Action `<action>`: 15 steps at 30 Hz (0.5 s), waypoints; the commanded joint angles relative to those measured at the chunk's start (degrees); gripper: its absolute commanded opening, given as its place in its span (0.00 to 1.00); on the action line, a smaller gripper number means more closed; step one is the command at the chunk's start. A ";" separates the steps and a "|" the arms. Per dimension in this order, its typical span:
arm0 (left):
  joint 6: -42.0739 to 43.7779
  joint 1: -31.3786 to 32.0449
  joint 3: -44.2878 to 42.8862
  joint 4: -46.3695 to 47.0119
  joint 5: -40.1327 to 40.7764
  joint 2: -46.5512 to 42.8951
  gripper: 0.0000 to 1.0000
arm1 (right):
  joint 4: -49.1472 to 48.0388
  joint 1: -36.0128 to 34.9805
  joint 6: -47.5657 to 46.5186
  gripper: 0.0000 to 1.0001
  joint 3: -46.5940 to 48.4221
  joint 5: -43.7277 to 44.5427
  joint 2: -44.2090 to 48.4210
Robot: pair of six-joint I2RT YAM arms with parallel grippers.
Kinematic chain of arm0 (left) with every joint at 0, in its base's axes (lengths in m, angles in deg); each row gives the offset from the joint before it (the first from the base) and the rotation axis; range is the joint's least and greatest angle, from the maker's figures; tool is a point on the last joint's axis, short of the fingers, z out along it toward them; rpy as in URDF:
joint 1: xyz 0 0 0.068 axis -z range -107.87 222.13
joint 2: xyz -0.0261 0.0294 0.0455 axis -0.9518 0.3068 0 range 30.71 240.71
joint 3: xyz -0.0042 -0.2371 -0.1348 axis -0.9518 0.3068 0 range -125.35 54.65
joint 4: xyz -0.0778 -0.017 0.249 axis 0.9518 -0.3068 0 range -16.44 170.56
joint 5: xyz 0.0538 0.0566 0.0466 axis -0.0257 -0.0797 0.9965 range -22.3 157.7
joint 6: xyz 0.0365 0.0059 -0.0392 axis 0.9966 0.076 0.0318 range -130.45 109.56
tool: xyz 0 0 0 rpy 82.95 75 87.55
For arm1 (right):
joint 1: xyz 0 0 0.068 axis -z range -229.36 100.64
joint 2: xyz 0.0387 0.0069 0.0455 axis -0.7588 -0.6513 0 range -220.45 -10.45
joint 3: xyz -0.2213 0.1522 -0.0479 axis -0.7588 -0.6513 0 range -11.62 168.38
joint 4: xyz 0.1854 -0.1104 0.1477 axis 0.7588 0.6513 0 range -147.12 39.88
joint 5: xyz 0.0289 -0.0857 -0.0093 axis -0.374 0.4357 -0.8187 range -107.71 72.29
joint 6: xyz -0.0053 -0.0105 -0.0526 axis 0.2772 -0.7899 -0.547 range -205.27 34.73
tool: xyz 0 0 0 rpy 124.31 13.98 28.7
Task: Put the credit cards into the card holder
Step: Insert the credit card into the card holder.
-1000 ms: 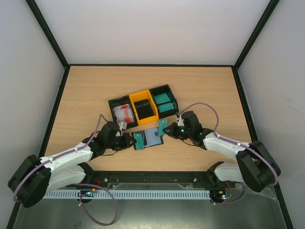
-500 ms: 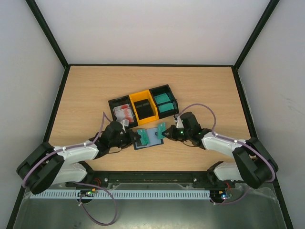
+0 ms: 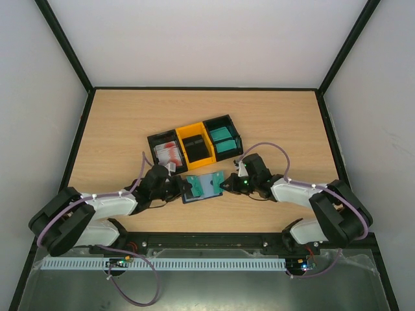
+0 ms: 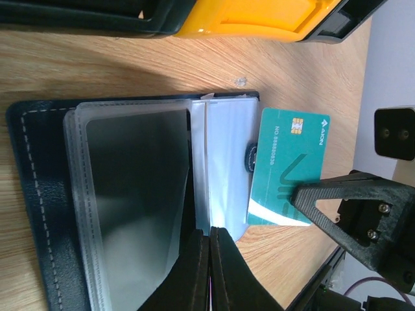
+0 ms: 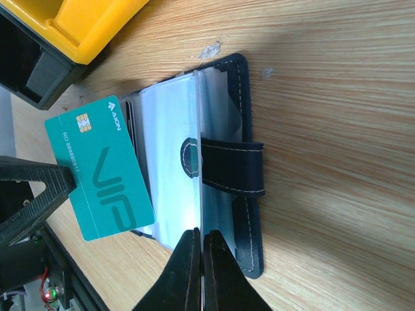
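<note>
Two teal cards are in play, one per arm. At the near side of the counter (image 3: 123, 123) the left gripper (image 4: 209, 238) and the right gripper (image 5: 198, 238) face each other across the open card holder (image 4: 35, 194), each with its fingers pressed together on a card.

Each gripper's own card sits edge-on to its wrist camera and barely shows, but the opposite camera catches it face-on. The left teal card (image 5: 100, 168) is pinched by the middle of a long side in the left gripper, and the right teal card (image 4: 285, 168) by a corner in the right. Gripped that way, the free long side faces the holder, ready, I judge, to slide into a slot.

The card holder lies on the counter between them, spread open. Its clear sleeves (image 4: 130, 194) are fanned up and its snap tab (image 5: 230, 170) is flopped across the inner pages, so the slots are exposed.

Both cards read "AION" beside a small triangular mark, "VIP" in large letters, and "NO" with a row of digits starting in eights; the last digits are too small to trust. A gold chip sits near the name.

Farther back stand three joined bins (image 3: 200, 158), black, yellow and black, holding more credit cards (image 3: 168, 153): white-and-red, black and teal.
</note>
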 commanded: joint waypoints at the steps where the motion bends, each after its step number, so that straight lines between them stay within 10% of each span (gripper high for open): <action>1: 2.25 0.34 0.35 -2.18 0.22 -0.33 0.02 | 1.13 -0.32 -1.17 0.02 -0.31 3.89 -0.59; 15: 3.23 0.34 -0.61 4.37 -3.41 6.76 0.02 | 1.79 -0.32 0.28 0.02 -1.37 7.83 -1.58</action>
